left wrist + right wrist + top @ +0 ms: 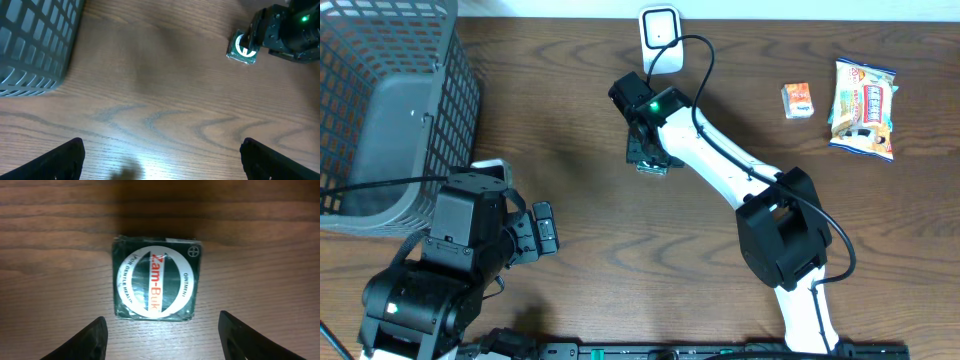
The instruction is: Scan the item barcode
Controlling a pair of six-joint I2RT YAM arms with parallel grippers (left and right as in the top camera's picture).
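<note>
Ointment box, small, square, dark green, probably light, stiff, best pinched across opposite edges; left jaws, right jaws open.

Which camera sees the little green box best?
The right wrist view: the green box fills the middle and its Zam-Buk label is readable. The left wrist view shows it small and far off. Overhead, the right gripper covers most of it.

Ointment box: lying mostly hidden beneath right claw, overhead. Rim lettering on box: reading too small, partly illegible. Right claw fingers: running off bottom edge. Basket, ahead-left of left claw: being cropped by frame edges.
</note>
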